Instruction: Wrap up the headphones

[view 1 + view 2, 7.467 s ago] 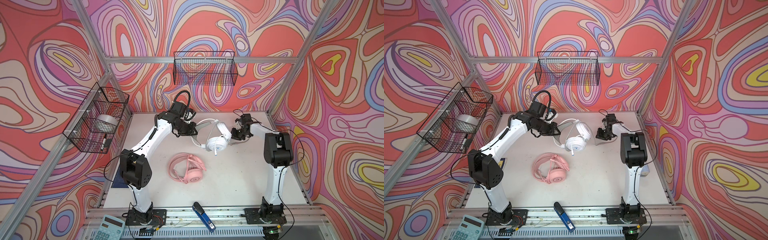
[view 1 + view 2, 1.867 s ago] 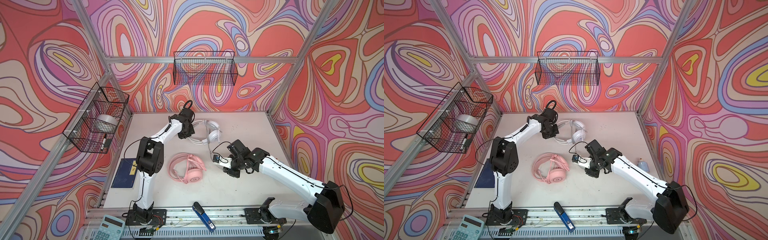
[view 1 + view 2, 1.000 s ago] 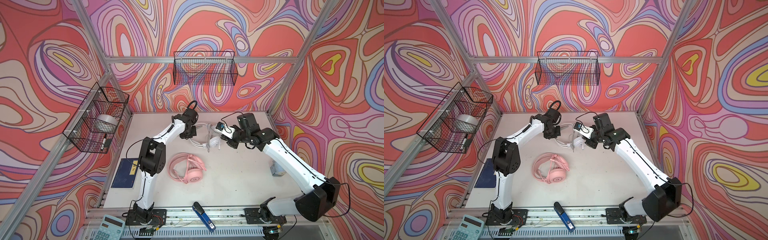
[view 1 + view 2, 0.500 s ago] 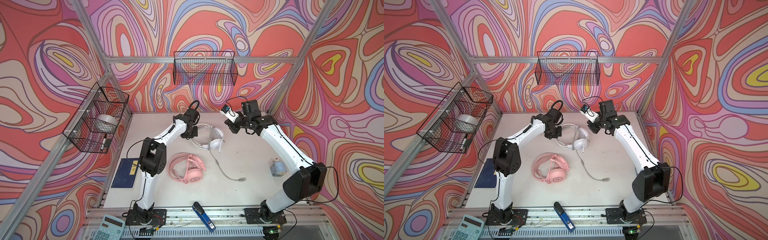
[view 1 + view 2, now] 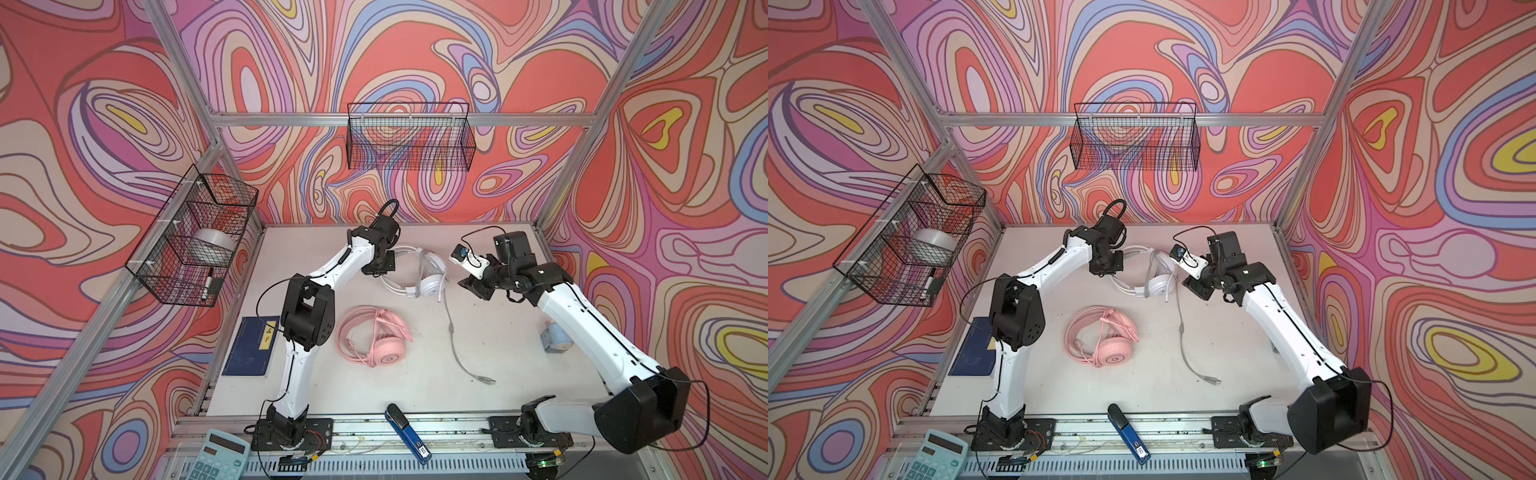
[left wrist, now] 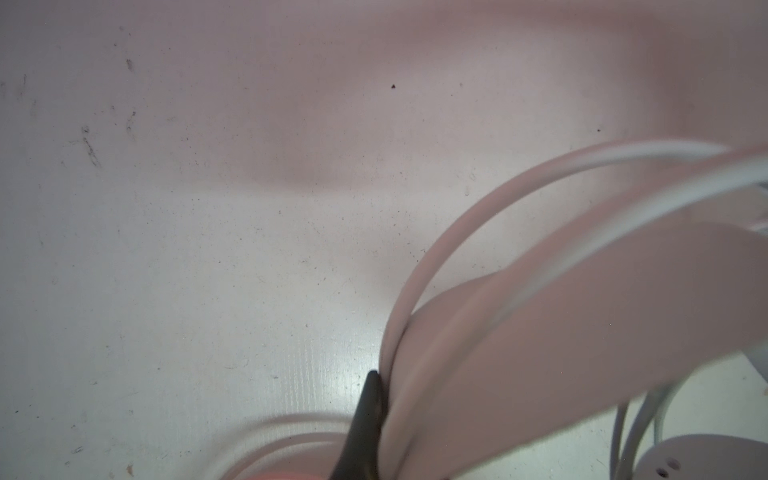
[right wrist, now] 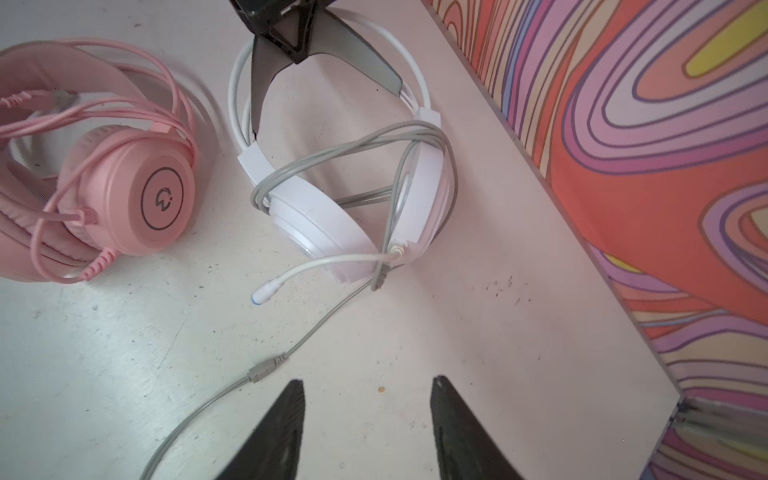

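Let go of grey cable within the last second: now slack across table, trailing from white headset toward the front, plug lying free. Swung right gripper back from the rear wall to high above the table, jaws parted, nothing between them. Kept left gripper clamped on the white headband, pinning that headset near the back of the table.

Reads as a few turns laid on and a long tail not yet wound. Probably calls for a fresh pick-up further down the cable. Pink headset near the middle, own cable already coiled around it, apart from both grippers.

Seen only from right wrist: grey loops crossing both white earcups, mic boom sticking out, inline lump on the cable just ahead of the open jaws. Seen only from left wrist: one dark finger pressed against the headband, second finger hidden. Shown only from both top views: full run of the tail to the plug.
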{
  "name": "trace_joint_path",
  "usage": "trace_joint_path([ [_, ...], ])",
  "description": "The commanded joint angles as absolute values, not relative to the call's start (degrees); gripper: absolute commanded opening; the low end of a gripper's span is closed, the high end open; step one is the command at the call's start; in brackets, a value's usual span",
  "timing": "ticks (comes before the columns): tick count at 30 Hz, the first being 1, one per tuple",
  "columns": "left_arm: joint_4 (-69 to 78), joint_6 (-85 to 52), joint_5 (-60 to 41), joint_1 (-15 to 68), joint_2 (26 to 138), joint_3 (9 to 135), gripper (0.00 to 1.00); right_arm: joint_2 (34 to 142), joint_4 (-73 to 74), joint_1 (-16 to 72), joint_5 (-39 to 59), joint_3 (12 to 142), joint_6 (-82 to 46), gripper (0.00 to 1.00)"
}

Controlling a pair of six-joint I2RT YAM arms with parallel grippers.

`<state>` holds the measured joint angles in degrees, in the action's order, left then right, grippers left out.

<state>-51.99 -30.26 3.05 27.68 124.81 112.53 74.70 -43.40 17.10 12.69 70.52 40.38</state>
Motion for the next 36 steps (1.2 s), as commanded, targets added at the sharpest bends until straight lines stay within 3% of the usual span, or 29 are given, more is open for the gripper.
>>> trace_joint_path([
  [1, -52.8, -33.1, 4.1, 26.5, 125.6, 115.3, 0.00, 72.0, -47.2, 17.1, 11.7, 67.6, 43.7, 0.74],
  [3, -52.8, -33.8, 4.5, 25.8, 125.9, 115.9, 0.00, 71.1, -48.9, 17.2, 11.2, 65.6, 46.2, 0.95],
  [4, -52.8, -34.1, 4.7, 25.3, 125.9, 116.2, 0.00, 70.5, -49.2, 17.1, 10.9, 64.3, 47.1, 0.98],
  [13, -52.7, -34.6, 3.5, 21.9, 127.0, 119.4, 0.00, 70.7, -48.2, 17.2, 10.8, 57.8, 44.7, 0.98],
  [19, -52.7, -34.3, 3.4, 20.8, 127.6, 119.0, 0.00, 70.8, -51.7, 17.8, 11.8, 53.3, 50.4, 0.98],
  [36, -52.1, -33.9, 1.9, 20.1, 129.0, 119.0, 0.00, 81.3, -48.5, 18.3, 6.2, 47.0, 49.5, 0.77],
])
